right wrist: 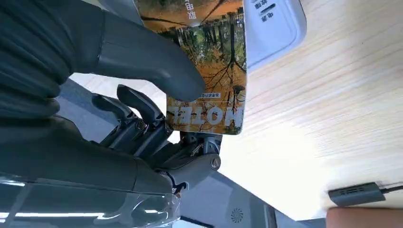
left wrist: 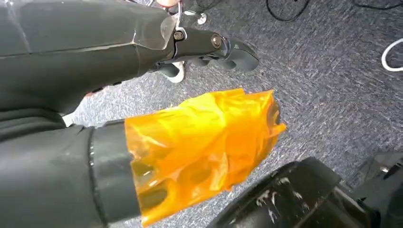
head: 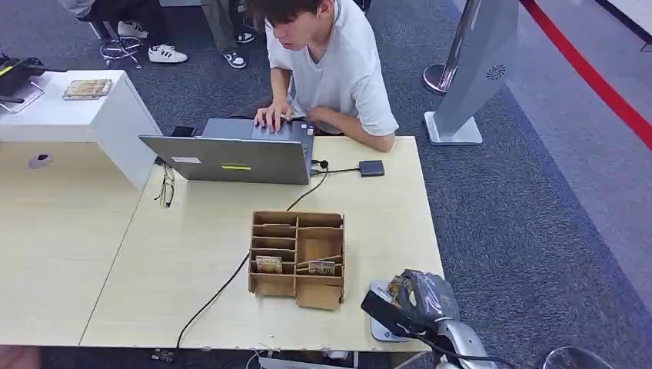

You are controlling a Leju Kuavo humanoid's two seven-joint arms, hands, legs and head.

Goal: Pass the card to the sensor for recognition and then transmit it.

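My right hand [head: 425, 299] is at the table's front right corner and pinches a card [head: 397, 285] between thumb and fingers. The card [right wrist: 209, 61] bears an autumn forest picture and the word MOTEL. It lies close over the white sensor [right wrist: 273, 23], a flat white pad [head: 378, 332] at the table edge; I cannot tell if they touch. My left hand [left wrist: 204, 137], its thumb wrapped in orange tape, hangs over grey carpet and holds nothing, fingers apart.
A wooden compartment box [head: 297, 257] with more cards stands mid-table, left of my right hand. Behind it are a grey laptop [head: 231, 157] with a person [head: 330, 69] typing, a small black device [head: 371, 167], a black cable [head: 223, 288] and glasses [head: 166, 188].
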